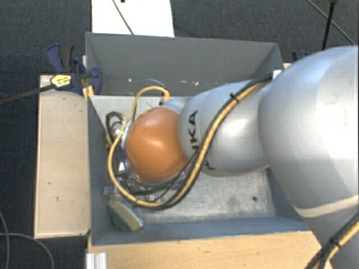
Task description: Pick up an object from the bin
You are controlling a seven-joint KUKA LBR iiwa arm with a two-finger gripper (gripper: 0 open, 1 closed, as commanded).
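One arm [252, 128]: reaching in from the right, its wrist hanging low over the left half of the bin [179, 58].
Writing: black letters [193, 132] are running down the silver link; "KA" is reading clearly, while the rest is curving out of sight.
Cover [154, 144]: an orange dome is sitting over the wrist, with yellow and black cables [208, 136] looping round it.
Gripper [133, 185]: sitting beneath the cover and mostly hidden; I cannot tell whether it is open, closed or gripping anything.
Pad [124, 214]: a flat grey-green piece is lying in the near left corner, just beside the gripper; I cannot tell whether they are touching.
Loop [115, 119]: a black one is lying by the left wall.
Floor [235, 198]: grey and speckled, lying bare right of the wrist.
Room: dark carpet [39, 27] is surrounding the bin.
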